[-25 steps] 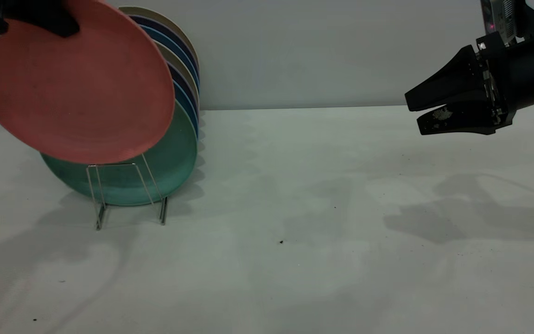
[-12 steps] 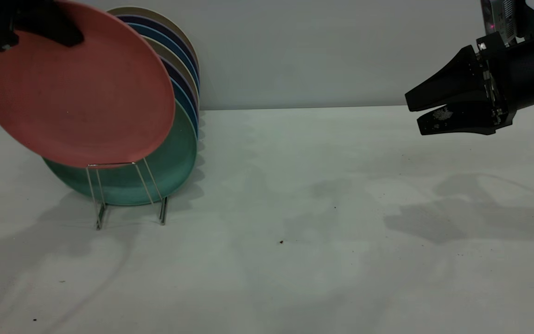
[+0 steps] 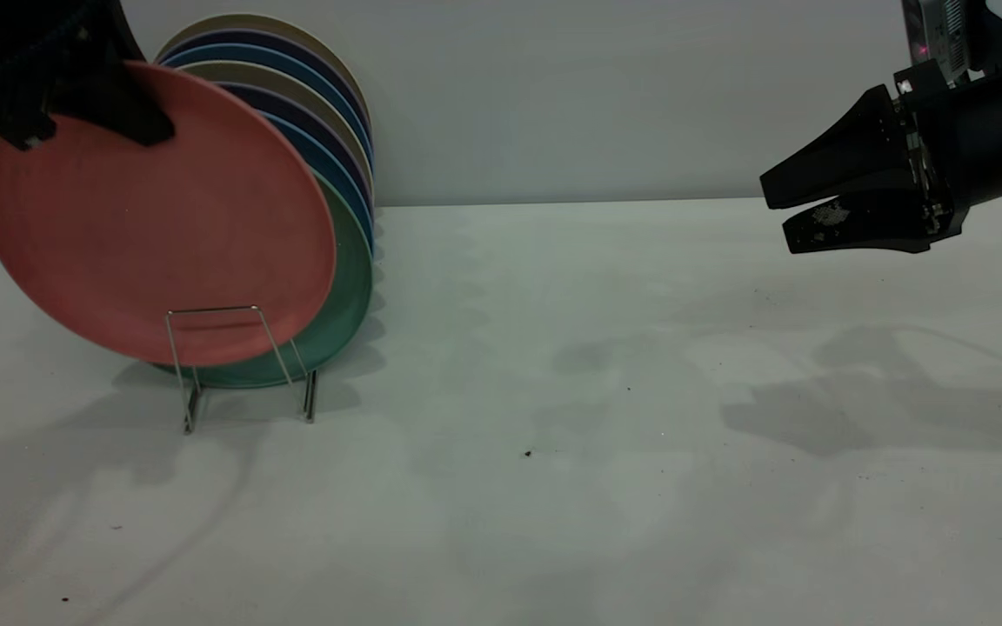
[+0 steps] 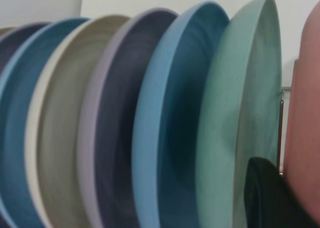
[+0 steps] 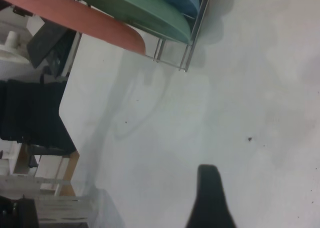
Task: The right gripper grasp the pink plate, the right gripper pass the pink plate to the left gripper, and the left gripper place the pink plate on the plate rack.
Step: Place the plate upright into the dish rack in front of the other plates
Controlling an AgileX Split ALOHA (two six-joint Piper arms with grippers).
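My left gripper is at the top left, shut on the upper rim of the pink plate. The plate stands nearly upright, facing the camera. Its lower edge sits behind the front wire loop of the plate rack, just in front of a green plate. In the left wrist view the pink plate is beside the green plate, with one black finger between them. My right gripper hovers at the far right, open and empty. The right wrist view shows the pink plate and the rack far off.
Several more plates, blue, purple and beige, stand in the rack behind the green one. A pale wall rises behind the table. Small dark specks lie on the tabletop.
My left gripper has moved down and a little right with the pink plate, bringing its lower edge behind the rack's front loop. The right arm has not moved.
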